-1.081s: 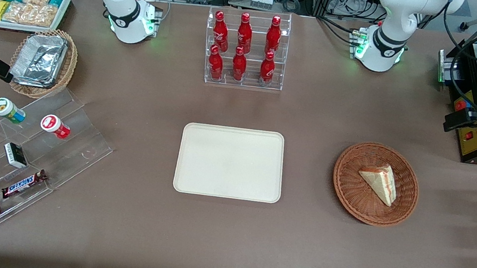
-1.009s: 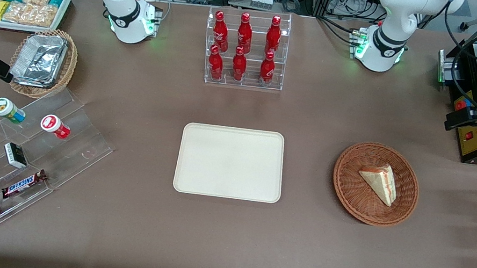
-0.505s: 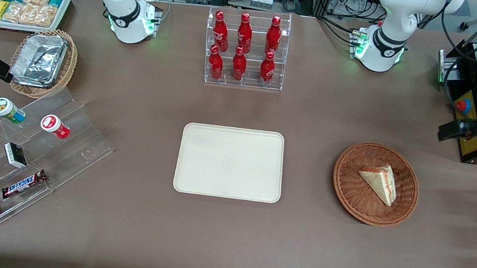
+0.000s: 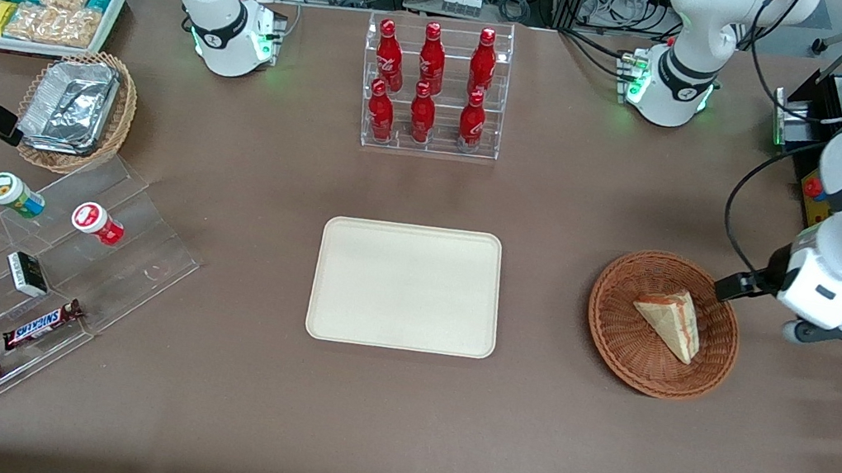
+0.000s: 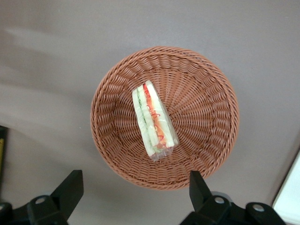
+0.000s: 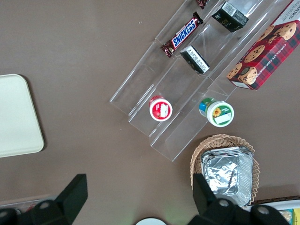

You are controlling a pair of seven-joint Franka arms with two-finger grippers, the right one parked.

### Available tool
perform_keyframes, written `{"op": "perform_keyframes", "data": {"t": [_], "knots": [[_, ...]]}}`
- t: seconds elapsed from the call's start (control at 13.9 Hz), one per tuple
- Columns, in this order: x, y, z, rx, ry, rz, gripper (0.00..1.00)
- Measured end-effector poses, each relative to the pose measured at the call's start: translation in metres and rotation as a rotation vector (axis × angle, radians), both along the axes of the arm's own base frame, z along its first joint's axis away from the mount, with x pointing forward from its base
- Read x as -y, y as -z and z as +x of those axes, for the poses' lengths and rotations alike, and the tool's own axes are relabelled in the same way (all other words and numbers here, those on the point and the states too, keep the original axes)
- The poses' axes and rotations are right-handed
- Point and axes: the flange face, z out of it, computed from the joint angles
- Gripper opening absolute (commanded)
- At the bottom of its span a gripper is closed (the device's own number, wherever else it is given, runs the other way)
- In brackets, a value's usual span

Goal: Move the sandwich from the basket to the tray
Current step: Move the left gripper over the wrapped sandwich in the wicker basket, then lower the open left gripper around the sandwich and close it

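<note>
We see the claw (image 5: 133,197) spread wide and holding nothing, hovering above the basket (image 5: 206,93), its fingers (image 5: 70,190) clear of the rim. The sandwich (image 5: 153,119) lies inside the basket (image 4: 622,342), filling stripe showing. The tray (image 4: 407,285) sits well apart on the brown surface (image 4: 394,416), toward the parked arm's end. Farther that way, two bars (image 4: 42,323) read "SNICKERS".

Front view high, looks down on whole surface (image 4: 522,452). Left wrist view looks straight down, close, sharing basket (image 5: 206,93) (image 4: 620,358) with front.
</note>
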Motion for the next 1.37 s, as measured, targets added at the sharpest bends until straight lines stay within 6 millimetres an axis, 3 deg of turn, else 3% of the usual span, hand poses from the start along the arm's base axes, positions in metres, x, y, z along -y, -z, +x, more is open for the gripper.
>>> {"op": "perform_keyframes", "data": {"t": [0.72, 1.08, 1.15, 1.23, 1.37], "knots": [[0.018, 0.113, -0.013, 0.039, -0.258, -0.004, 1.0], [0.025, 0.138, -0.018, 0.013, -0.31, 0.002, 1.0], [0.025, 0.141, -0.019, 0.014, -0.312, 0.001, 0.97], [0.025, 0.146, -0.021, 0.014, -0.314, 0.001, 0.85], [0.025, 0.154, -0.023, 0.009, -0.325, 0.001, 0.55]]}}
